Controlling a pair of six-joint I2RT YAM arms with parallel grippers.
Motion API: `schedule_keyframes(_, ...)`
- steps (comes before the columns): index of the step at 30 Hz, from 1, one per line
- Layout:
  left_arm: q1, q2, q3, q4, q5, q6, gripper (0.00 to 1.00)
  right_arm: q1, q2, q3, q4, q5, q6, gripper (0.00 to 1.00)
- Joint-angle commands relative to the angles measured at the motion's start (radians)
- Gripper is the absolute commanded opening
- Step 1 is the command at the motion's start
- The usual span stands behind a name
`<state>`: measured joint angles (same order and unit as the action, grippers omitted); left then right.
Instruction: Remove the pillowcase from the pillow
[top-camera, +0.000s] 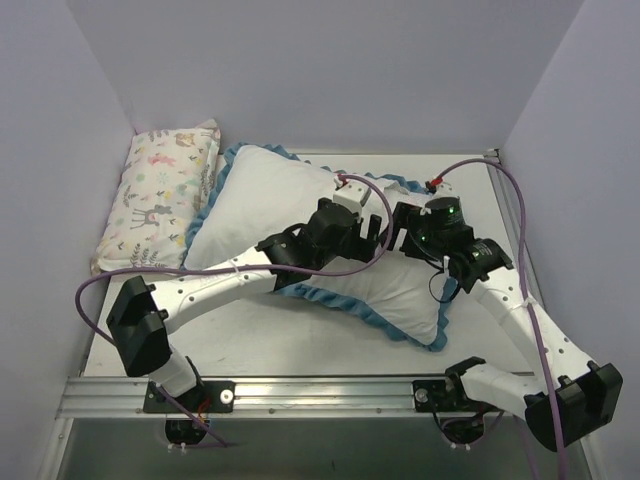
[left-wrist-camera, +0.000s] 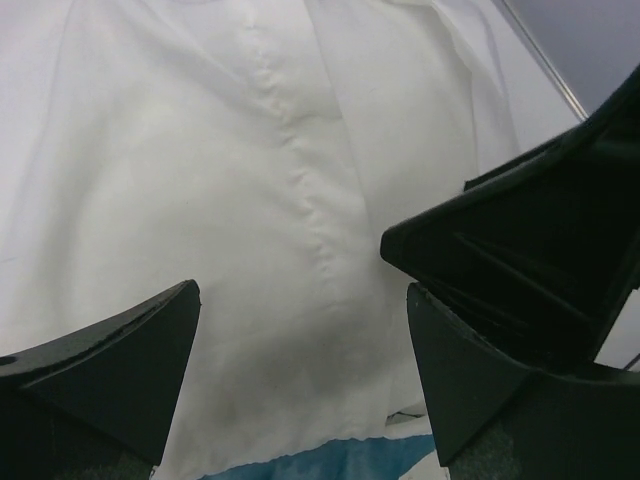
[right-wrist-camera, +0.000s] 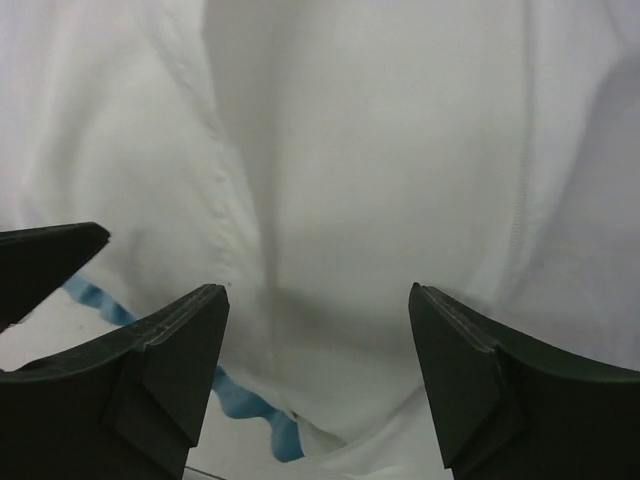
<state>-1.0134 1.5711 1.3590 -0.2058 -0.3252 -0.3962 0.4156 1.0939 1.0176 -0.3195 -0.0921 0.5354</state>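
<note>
Up on the white worktop (top-camera: 280, 350), boxed in by pale lavender walls (top-camera: 330, 70) on three sides with a metal rail (top-camera: 320, 395) along the near edge, things look like this. The pillowcase (top-camera: 265, 195) lies diagonally across the middle, white face up, and its blue ruffled trim (top-camera: 345, 303) peeks out all around the edge. It looks plump and full, but honestly I can't tell from these shots where the case ends and the pillow begins, it's all just white. A small pastel animal-print pillow (top-camera: 165, 195) sits in the back left corner, right beside the big one's ruffle. Both arms reach in over the centre of the case, purple cables (top-camera: 100, 285) looping off them. The left hand (top-camera: 368, 225) and the right hand (top-camera: 403, 238) are just beside each other, pointing more sideways than down. From the left wrist camera the left hand (left-wrist-camera: 300, 295) is spread wide and gripping nothing, with a stitched seam (left-wrist-camera: 300, 180) running down the white cloth between its fingers and a bit of blue at the bottom. The right hand (right-wrist-camera: 318, 292) is also spread and holding nothing, white folds under it and blue ruffle (right-wrist-camera: 240, 400) at lower left.
</note>
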Motion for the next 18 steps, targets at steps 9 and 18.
schedule_keyframes(9, -0.039, 0.145, 0.141, -0.049, -0.140, 0.000, 0.90, -0.014, -0.146, -0.178, -0.075, 0.209, 0.006, 0.79)
schedule_keyframes(18, 0.021, 0.103, 0.082, -0.156, -0.274, -0.024, 0.31, -0.086, -0.111, -0.237, -0.079, 0.195, 0.003, 0.82)
